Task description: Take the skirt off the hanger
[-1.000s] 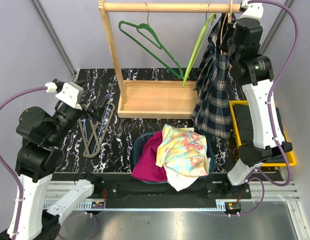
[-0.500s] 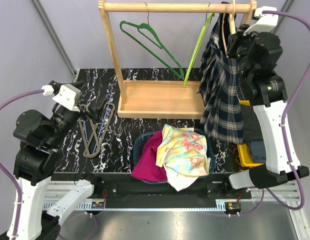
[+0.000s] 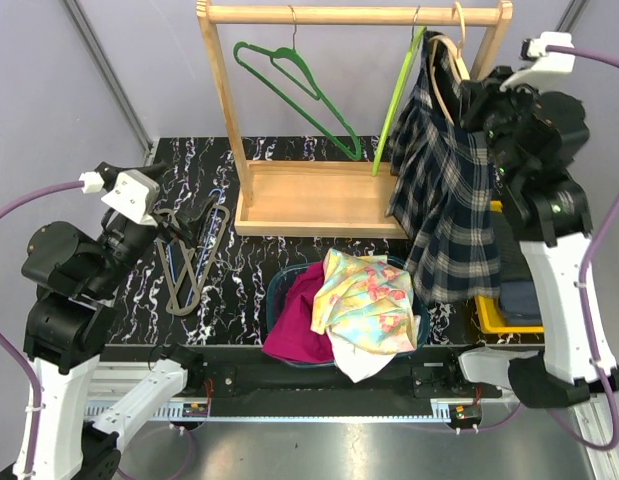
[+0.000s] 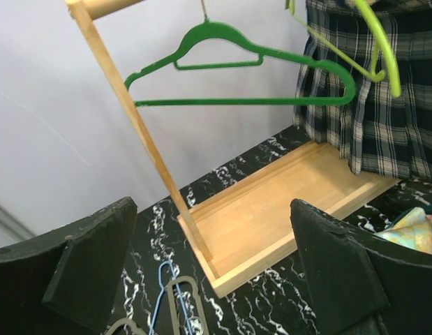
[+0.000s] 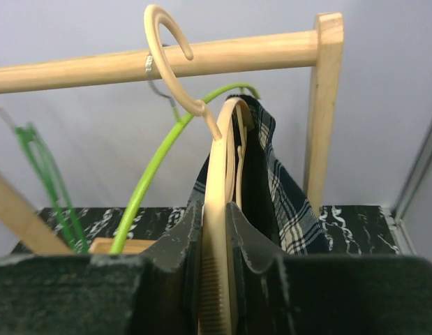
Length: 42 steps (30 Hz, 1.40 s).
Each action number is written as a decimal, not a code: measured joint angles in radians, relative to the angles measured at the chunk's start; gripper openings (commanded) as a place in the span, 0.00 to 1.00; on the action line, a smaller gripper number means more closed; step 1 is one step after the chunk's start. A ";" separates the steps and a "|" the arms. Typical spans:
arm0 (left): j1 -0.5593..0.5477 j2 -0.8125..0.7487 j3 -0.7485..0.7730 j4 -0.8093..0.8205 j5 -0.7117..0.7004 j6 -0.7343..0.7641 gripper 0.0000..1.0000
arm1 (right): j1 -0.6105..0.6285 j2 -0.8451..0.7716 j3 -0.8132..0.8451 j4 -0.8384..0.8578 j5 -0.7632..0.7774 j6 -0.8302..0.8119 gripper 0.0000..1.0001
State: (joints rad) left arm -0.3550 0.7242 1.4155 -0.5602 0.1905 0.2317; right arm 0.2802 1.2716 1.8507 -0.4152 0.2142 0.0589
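right gripper point(image 5: 218, 241) is clamped on the shoulder of the wooden hanger point(image 5: 217, 181), with the fingers point(image 5: 177, 279) pinched tight on either side and the plaid skirt point(image 3: 444, 200) hanging from it

Change over the last second: the right arm has swung out to the right and toward the near edge, taking hanger and skirt with it. The hem now hangs just beside the laundry basket point(image 3: 277, 285) instead of back by the rack base point(image 3: 319, 195). The hanger hook point(image 5: 163, 31) sits in front of the top rail point(image 5: 83, 70) in the wrist view and looks lifted off it, but neither view confirms it is fully clear. The lime-green hanger point(image 3: 394, 100) is just beside the skirt and the dark green hanger point(image 3: 299, 85) is further left, both on the rail

left gripper point(image 4: 216, 279) is wide open and holding nothing. It hovers over the loose hangers point(image 3: 189, 265) on the bench point(image 3: 239, 280), well apart from the skirt

What it means: unhooking looks done or nearly so, but the skirt is not off the hanger yet. My read — the left gripper has to come across and take the fabric while the right one holds the hanger. Snag risk is the lime-green hanger, since it's right next to the cloth
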 measured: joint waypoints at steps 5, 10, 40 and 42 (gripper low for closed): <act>0.000 0.072 0.100 -0.011 0.089 -0.042 0.97 | -0.002 -0.156 -0.014 -0.136 -0.160 0.034 0.00; 0.000 0.176 0.230 -0.002 0.205 -0.127 0.99 | -0.002 -0.330 -0.005 -0.269 -0.313 0.078 0.00; 0.007 0.383 0.587 0.340 0.846 -0.786 0.99 | -0.002 -0.424 -0.029 -0.165 -1.011 0.630 0.00; 0.007 0.396 0.571 0.349 0.891 -0.803 0.99 | -0.002 -0.410 -0.075 -0.077 -1.035 0.696 0.00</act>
State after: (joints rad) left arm -0.3481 1.1202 1.9862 -0.2111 1.0817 -0.5716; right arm 0.2787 0.8619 1.7760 -0.4919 -0.8207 0.7547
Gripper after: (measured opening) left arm 0.987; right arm 0.186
